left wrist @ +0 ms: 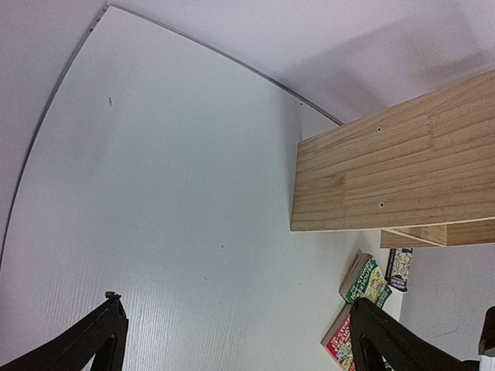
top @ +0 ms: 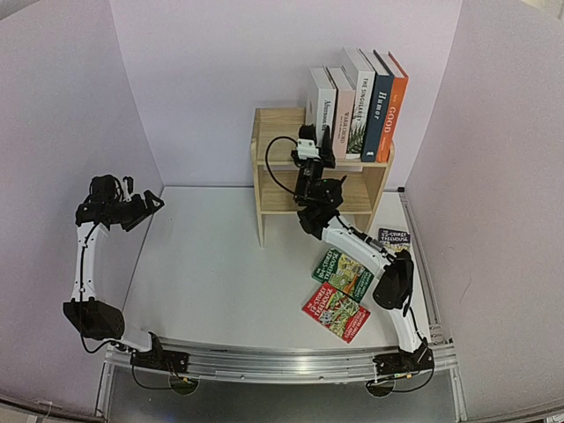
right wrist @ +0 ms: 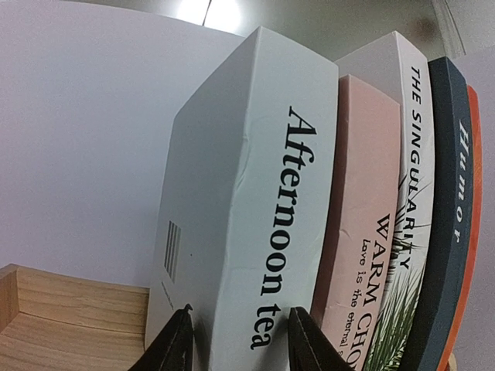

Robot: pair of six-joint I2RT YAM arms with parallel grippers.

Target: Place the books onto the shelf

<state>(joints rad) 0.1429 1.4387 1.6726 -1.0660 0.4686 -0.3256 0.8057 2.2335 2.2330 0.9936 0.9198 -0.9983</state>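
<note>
Atop the shelf (top: 271,122), right end effector (right wrist: 241,313) straddles "Afternoon tea" (right wrist: 263,193) — cannot tell if clenched — left end effector (left wrist: 240,301) released.

From high behind, the top view covers the whole tabletop (top: 220,264). The left wrist view sees the shelf (left wrist: 387,170) well ahead of the left end effector (left wrist: 237,303). The right wrist view sees books (right wrist: 363,232) close ahead of the right end effector (right wrist: 241,311). All share the shelf.

The shelf (left wrist: 371,178) is pale bare wood, matt, its grain plain to see. The worktop (left wrist: 155,193) is white and matt (with a faint brushed grain up close). The white "Afternoon tea" book (right wrist: 255,232) has a smooth paper cover, lightly creased. The left pincer (left wrist: 237,305) looks like matt black plastic.
</note>
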